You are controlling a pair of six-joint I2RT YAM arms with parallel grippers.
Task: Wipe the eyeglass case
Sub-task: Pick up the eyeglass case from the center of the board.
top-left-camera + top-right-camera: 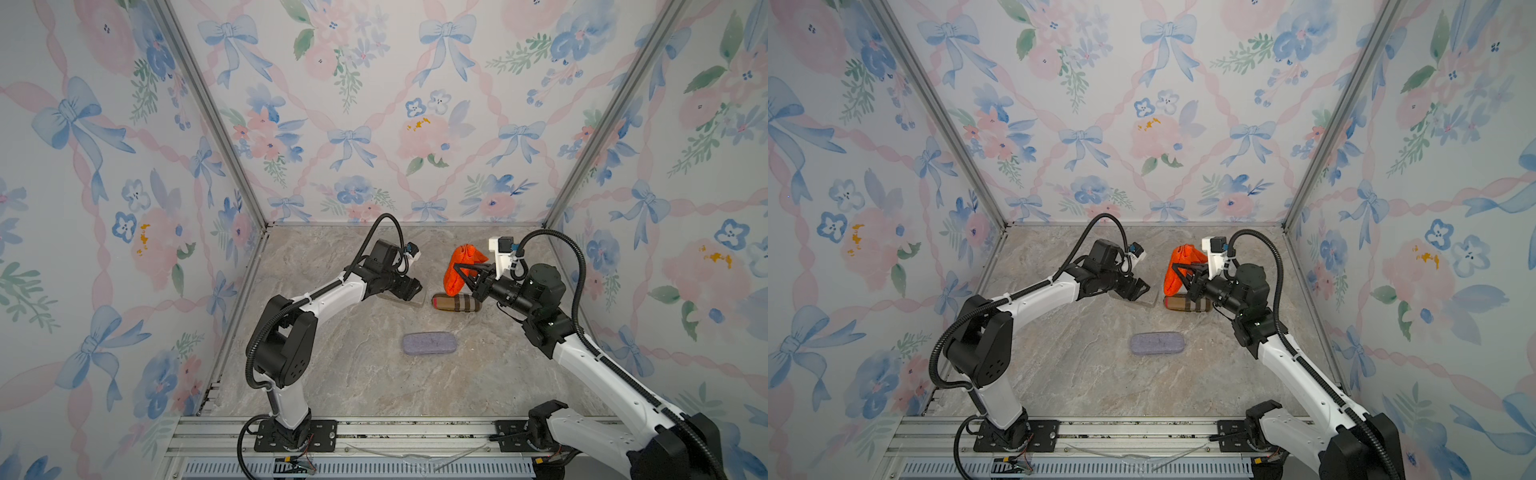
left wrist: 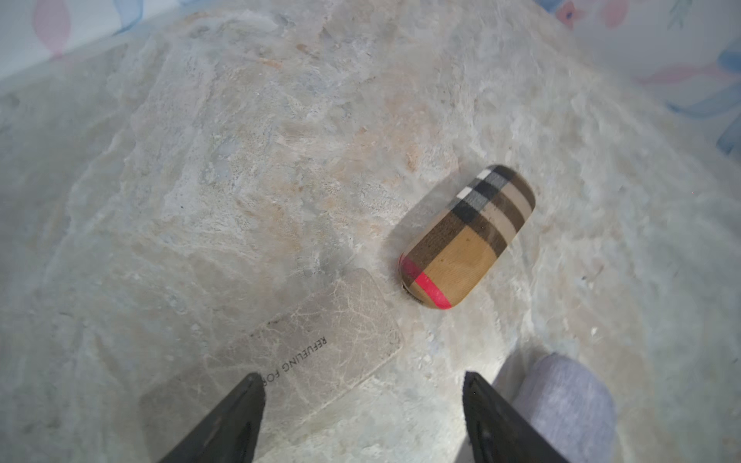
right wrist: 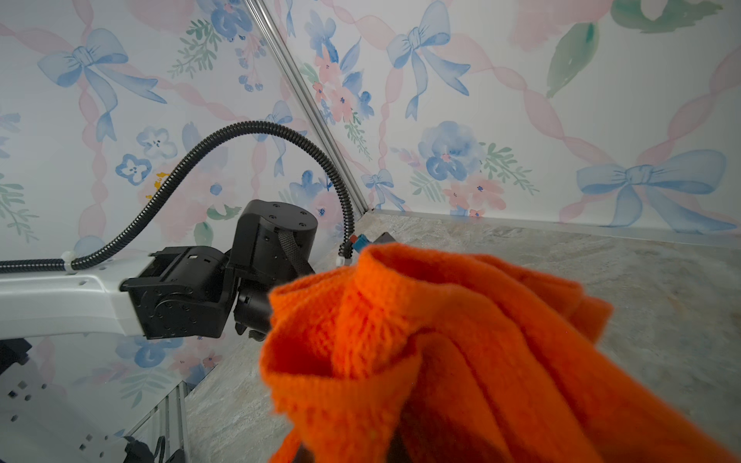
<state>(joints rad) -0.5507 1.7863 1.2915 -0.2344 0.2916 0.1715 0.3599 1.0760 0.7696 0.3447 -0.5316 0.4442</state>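
Three eyeglass cases lie on the marble table. A clear case (image 1: 420, 300) (image 2: 320, 340) with printed text sits under my left gripper (image 1: 413, 291) (image 2: 363, 375), which is open with nothing between its fingers. A tan plaid case (image 1: 457, 302) (image 1: 1187, 303) (image 2: 467, 236) lies just right of it. A grey-lilac felt case (image 1: 430, 343) (image 1: 1157, 343) (image 2: 561, 401) lies nearer the front. My right gripper (image 1: 465, 268) (image 1: 1187, 269) is shut on a bunched orange cloth (image 1: 453, 282) (image 3: 441, 340), held above and behind the plaid case. The cloth hides the right fingers in the right wrist view.
Floral walls enclose the table (image 1: 353, 382) on the left, back and right. A metal rail (image 1: 374, 432) with both arm bases runs along the front edge. The left arm's wrist (image 3: 240, 272) shows beyond the cloth in the right wrist view.
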